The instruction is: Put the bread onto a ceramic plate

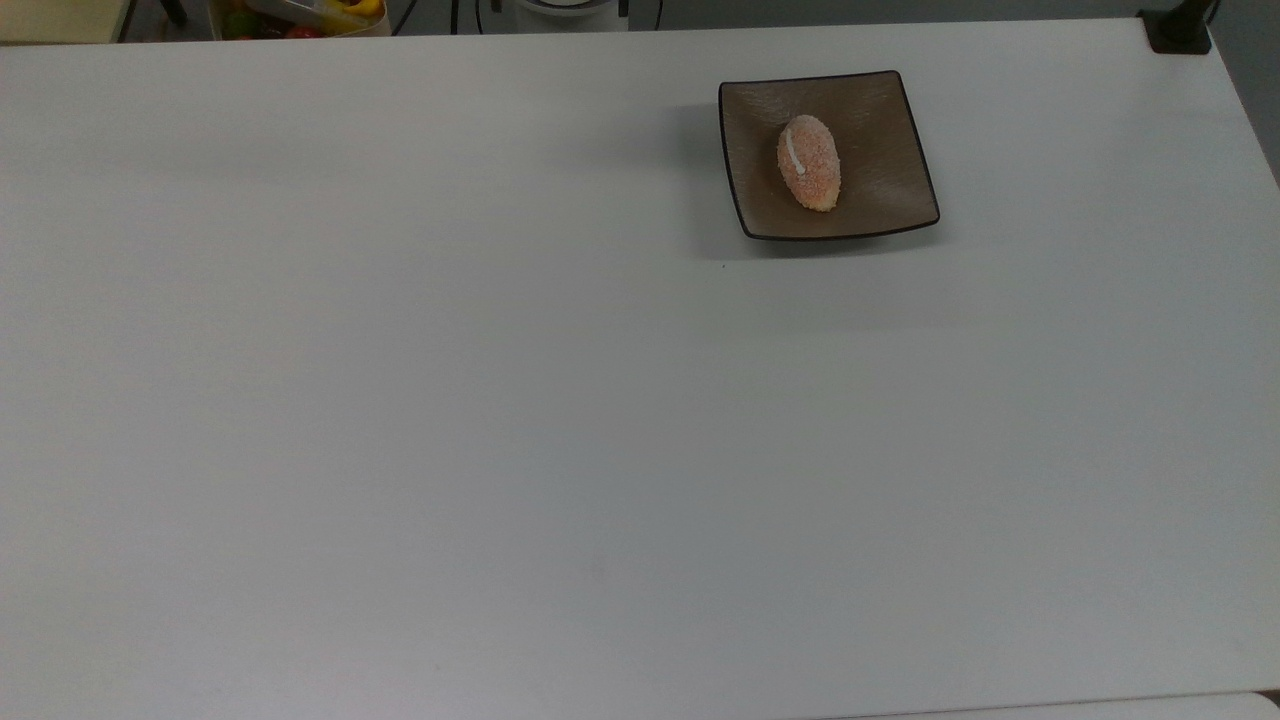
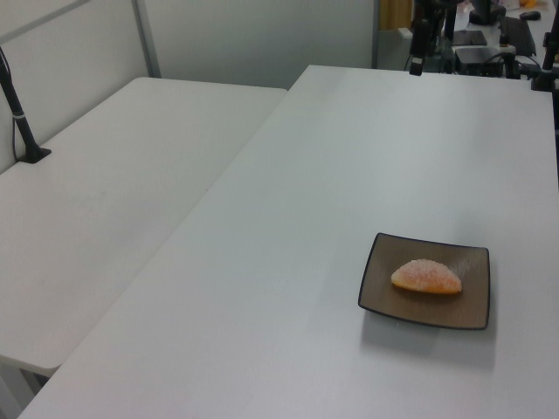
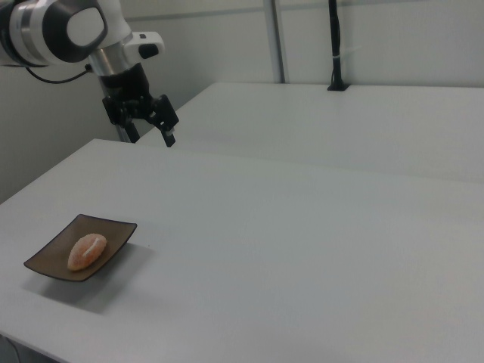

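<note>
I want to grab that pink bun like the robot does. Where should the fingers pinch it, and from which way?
Probably from straight above, pinching the bread across its narrow middle. It is a long oval lying flat in the ceramic plate, so its two long sides are closest together and free to reach. The plate's raised edges would get in the way of a sideways approach.
</note>
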Controlling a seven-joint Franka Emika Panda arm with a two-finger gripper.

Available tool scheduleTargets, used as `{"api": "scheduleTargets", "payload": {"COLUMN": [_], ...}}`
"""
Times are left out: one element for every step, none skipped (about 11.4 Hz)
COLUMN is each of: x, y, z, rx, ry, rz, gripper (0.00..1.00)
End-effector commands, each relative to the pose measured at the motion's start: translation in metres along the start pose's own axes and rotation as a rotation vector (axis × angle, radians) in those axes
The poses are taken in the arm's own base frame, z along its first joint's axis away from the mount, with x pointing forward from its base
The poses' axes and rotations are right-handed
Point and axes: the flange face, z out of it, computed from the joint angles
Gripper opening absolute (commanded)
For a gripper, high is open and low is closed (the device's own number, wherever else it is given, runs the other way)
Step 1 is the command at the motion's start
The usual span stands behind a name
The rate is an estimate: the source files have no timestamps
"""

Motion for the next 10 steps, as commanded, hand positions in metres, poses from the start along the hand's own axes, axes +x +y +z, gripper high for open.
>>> {"api": "scheduleTargets", "payload": {"x": [-0.002,-0.001,-0.003,-0.004,-0.004,-0.005,-0.004,-0.004,-0.003,-0.004], "y": [0.026,0.029,0.031,0.035,0.035,0.036,0.038,0.037,0.037,0.036], "z": [0.001,0.002,0.005,0.010,0.012,0.014,0.016,0.015,0.015,0.015], "rx": [0.069,0.082,0.084,0.085,0.084,0.083,0.083,0.081,0.080,0.082], "ry": [0.005,0.006,-0.004,-0.013,-0.019,-0.023,-0.021,-0.020,-0.016,-0.017], "rz": [-0.211,-0.244,-0.252,-0.246,-0.246,-0.242,-0.239,-0.239,-0.236,-0.235], "gripper": [1.00,1.00,1.00,1.00,1.00,1.00,1.00,1.00,1.00,1.00]}}
